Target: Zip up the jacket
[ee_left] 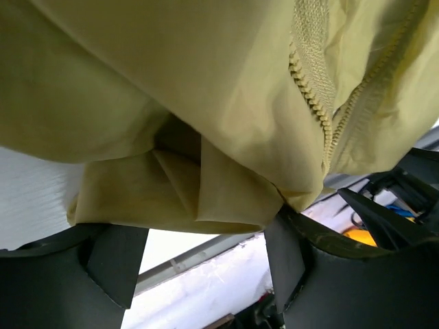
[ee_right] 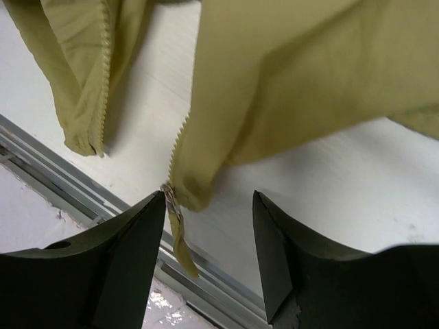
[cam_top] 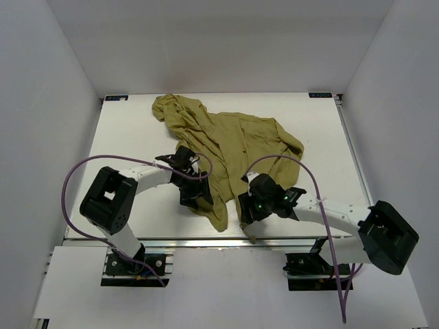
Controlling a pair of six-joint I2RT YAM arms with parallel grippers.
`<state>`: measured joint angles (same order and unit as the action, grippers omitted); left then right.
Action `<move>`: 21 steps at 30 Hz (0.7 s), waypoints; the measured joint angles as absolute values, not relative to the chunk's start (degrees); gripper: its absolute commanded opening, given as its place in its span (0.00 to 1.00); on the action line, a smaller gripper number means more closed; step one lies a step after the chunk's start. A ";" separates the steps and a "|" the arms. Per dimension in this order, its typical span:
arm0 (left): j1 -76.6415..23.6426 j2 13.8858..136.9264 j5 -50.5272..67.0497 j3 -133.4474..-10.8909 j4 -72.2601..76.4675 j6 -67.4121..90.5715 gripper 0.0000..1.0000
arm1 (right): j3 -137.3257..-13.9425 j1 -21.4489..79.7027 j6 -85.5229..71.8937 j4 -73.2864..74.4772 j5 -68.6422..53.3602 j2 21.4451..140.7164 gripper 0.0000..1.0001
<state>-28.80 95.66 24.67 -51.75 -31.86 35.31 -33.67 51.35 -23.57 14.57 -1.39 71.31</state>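
While the jacket [cam_top: 233, 147] lies unzipped by the near edge of the desk [cam_top: 322, 137], nothing is joined yet; our left hand [ee_left: 199, 257] and right hand [ee_right: 209, 240] gape wide at its hem.

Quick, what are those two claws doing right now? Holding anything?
Left end effector: open, with a fold of the jacket at its fingertips.
Right end effector: open, with the zipper end between its fingers, not pinched.

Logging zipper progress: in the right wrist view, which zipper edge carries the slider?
The edge ending at the right hand with a pull tab; the other edge shows only teeth.
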 measured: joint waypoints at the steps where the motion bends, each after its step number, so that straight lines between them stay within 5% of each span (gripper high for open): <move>1: -28.95 95.61 24.10 -51.96 -32.21 35.05 0.77 | -34.13 51.33 -23.57 14.24 -1.72 72.27 0.58; 10: -29.02 93.97 19.66 -52.99 -35.18 32.53 0.98 | -35.46 51.11 -23.55 12.40 -5.58 75.94 0.49; 15: -28.97 91.90 16.78 -52.99 -37.74 30.72 0.98 | -35.46 51.09 -23.59 11.81 -6.92 77.14 0.47; 21: -28.95 86.28 16.60 -52.99 -41.23 28.42 0.98 | -35.46 51.09 -23.86 11.77 -7.53 78.32 0.25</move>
<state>-28.95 86.28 16.60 -52.99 -41.23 28.42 -35.46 51.09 -23.86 11.77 -7.53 78.32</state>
